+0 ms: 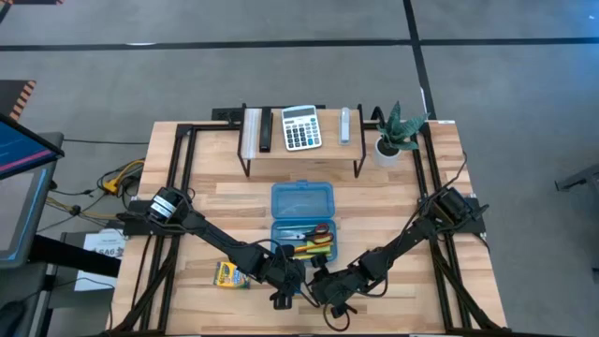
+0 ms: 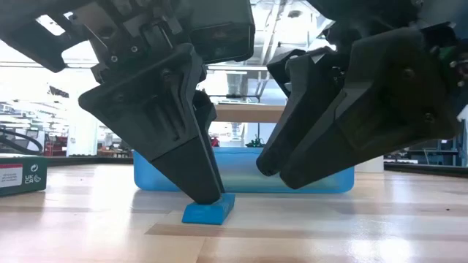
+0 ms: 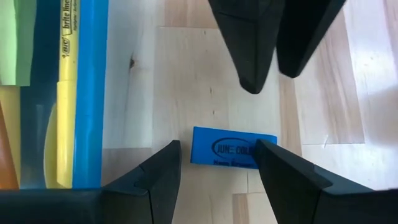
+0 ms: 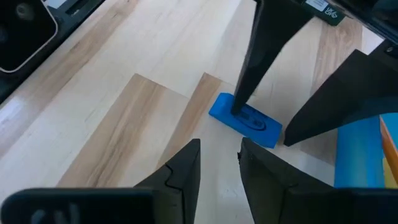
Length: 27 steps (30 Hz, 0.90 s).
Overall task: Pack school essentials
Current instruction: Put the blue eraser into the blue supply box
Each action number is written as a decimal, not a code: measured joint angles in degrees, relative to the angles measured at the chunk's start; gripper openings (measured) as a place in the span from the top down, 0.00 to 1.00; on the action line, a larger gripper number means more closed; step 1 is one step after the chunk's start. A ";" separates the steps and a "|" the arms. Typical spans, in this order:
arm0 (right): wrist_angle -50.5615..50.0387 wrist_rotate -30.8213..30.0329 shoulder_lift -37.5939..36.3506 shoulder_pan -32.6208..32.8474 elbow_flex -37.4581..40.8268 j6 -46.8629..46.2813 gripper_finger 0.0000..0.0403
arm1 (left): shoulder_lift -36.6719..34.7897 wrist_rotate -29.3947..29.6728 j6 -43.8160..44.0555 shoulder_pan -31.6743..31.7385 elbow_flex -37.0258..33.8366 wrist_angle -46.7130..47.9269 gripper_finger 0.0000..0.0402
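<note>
A small blue eraser (image 3: 227,148) lies flat on the wooden table just in front of the open blue case (image 1: 301,217). My left gripper (image 3: 217,149) stands open over it, slanting down: one finger is on the eraser and the other fingertip (image 3: 173,149) sits just off its other end. My right gripper (image 4: 220,144) hovers close by, clear of the table, its fingers a narrow gap apart and empty. The case holds red-handled scissors (image 1: 314,234), pencils, green sticky notes (image 3: 15,43) and a yellow marker (image 3: 65,93). The yellow crayon box (image 1: 228,275) lies left of the case. My left gripper touches the eraser with one fingertip (image 4: 239,111) only. It comes down from above at a slant onto the eraser's top face (image 4: 233,118), near one end. The eraser is not pinched and stays on the table.
A low shelf (image 1: 299,150) at the table's far side carries a grey calculator (image 1: 300,126) and other small items. A potted plant (image 1: 393,139) stands at the far right. Bare wood lies near both table sides.
</note>
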State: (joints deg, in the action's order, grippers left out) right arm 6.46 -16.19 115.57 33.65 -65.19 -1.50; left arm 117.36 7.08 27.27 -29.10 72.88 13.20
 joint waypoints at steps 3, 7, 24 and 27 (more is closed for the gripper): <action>-0.18 0.00 -0.05 0.05 0.00 -0.02 0.71 | 0.02 -0.41 -0.64 -0.01 0.00 -0.34 0.52; -1.65 0.00 -1.74 1.06 0.02 -0.07 0.77 | 0.04 -0.61 -1.10 -0.04 -0.01 -0.64 0.52; -9.22 -2.17 -7.39 6.76 0.00 -4.39 0.97 | 0.04 -0.78 -1.74 -0.11 -0.02 -0.97 0.52; -8.90 -3.04 -7.39 7.83 0.00 -5.54 0.96 | 0.04 -1.14 -1.77 -0.20 -0.02 -1.03 0.52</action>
State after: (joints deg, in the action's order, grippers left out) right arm -2.44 -19.23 108.18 41.48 -65.19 -7.04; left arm 117.40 5.94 25.50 -29.30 72.86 12.17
